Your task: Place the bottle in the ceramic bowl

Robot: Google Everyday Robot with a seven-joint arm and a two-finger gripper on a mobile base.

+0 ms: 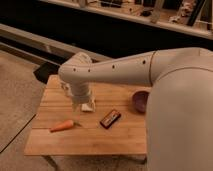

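Observation:
The ceramic bowl (140, 101) is small, round, dark purple and glossy. It stands on the right side of the wooden table (90, 140), partly behind my arm. My gripper (82, 103) points down over the middle left of the table, well left of the bowl. A small white thing (89, 107) shows at the gripper's lower right edge; I cannot tell whether it is the bottle or a block. No bottle shows plainly anywhere else; it may be hidden under the gripper.
An orange carrot (62, 125) lies at the front left of the table. A dark rectangular bar (110, 118) lies near the middle, between gripper and bowl. My white arm (165, 75) covers the table's right side. A dark counter runs behind.

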